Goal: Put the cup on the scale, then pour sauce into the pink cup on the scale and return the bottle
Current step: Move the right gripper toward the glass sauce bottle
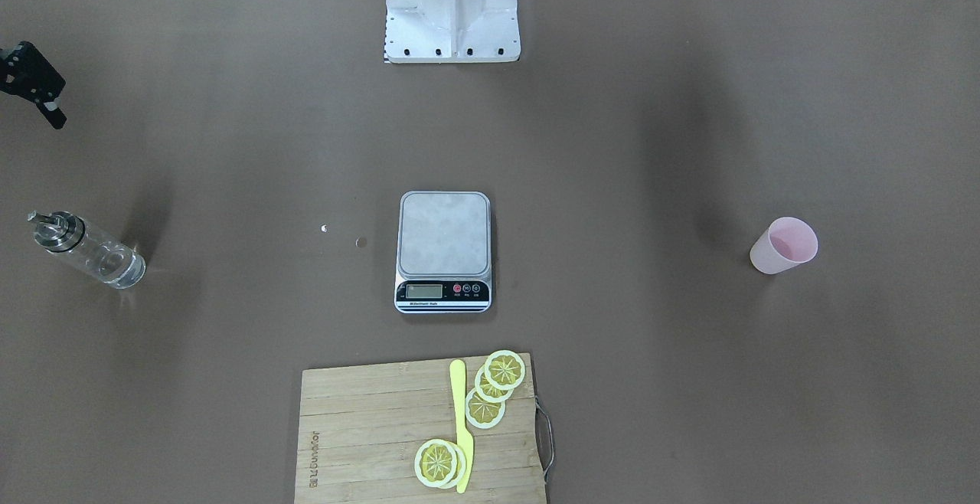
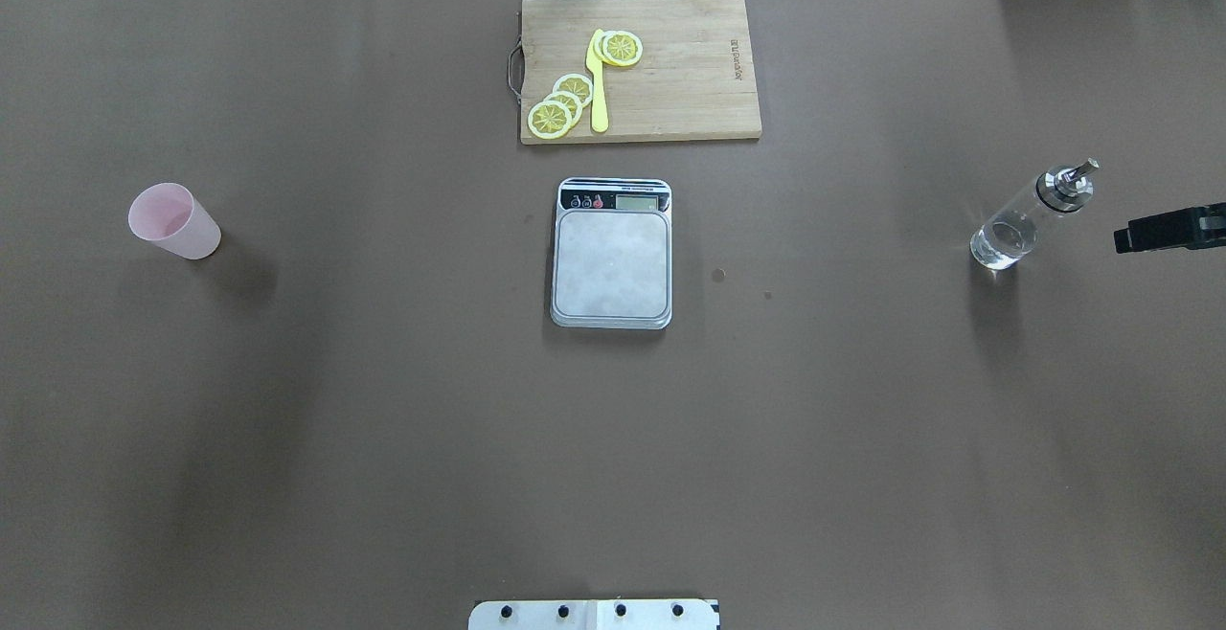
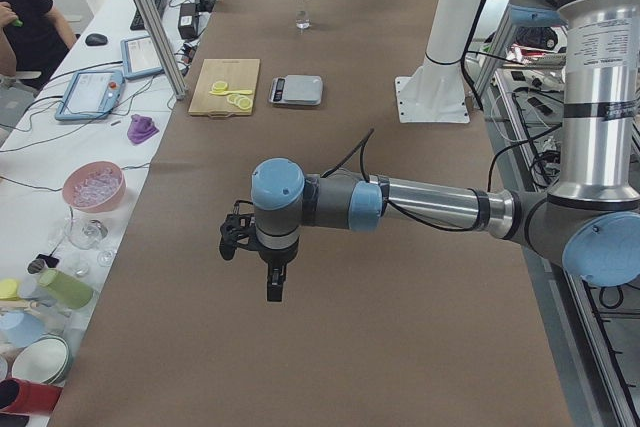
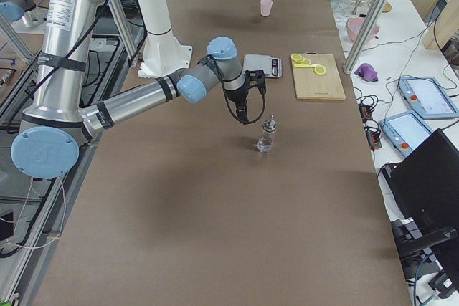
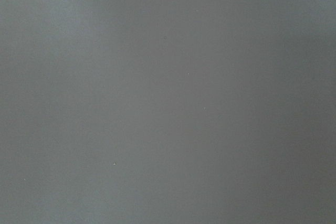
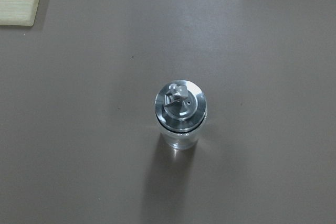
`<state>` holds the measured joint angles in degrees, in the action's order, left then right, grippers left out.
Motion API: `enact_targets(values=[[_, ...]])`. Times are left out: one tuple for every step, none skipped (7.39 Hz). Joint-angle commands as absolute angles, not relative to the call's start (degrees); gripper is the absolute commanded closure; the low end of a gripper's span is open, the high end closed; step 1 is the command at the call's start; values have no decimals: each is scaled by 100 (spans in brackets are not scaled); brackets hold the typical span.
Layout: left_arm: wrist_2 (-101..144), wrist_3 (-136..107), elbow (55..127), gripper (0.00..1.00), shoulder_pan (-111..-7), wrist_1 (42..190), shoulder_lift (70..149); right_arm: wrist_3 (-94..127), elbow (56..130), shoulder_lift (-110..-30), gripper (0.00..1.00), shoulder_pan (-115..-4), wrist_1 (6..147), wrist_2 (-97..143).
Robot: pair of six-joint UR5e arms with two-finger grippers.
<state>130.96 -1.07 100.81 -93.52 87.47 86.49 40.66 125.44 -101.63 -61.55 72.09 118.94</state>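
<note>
Step 1 not begun: cup (image 2: 174, 220) upright, overhead 9 o'clock of scale (image 2: 611, 262), well apart; bottle (image 2: 1030, 218) at 3. L gripper (image 3: 271, 282), R gripper (image 2: 1132, 236): spread/pressed, can't tell. Next: L reaches cup.

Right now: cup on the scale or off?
Off. The cup stands upright on the table, well apart from the scale, whose platform is bare.

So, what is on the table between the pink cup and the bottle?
The scale lies between cup and bottle, roughly midway; the overhead view shows it.
</note>
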Motion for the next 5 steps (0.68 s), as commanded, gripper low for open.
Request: enact_targets(values=[[13087, -106, 10081, 2, -9352, 8754, 8657, 4078, 12376, -10081, 0, -6100, 7067, 11857], [13096, -114, 10090, 2, -9352, 8754, 8657, 4078, 12314, -10264, 5, -6091, 6675, 11822], [13096, -106, 10125, 2, -9352, 8754, 8649, 4087, 11957, -10492, 5, -5978, 5653, 11456], [13096, -105, 10160, 2, -9343, 8745, 8648, 4505, 11292, -10555, 6, -5750, 4433, 11226], [13096, -114, 10134, 2, -9343, 8754, 8648, 4996, 10815, -10556, 2, -5330, 3290, 10623]])
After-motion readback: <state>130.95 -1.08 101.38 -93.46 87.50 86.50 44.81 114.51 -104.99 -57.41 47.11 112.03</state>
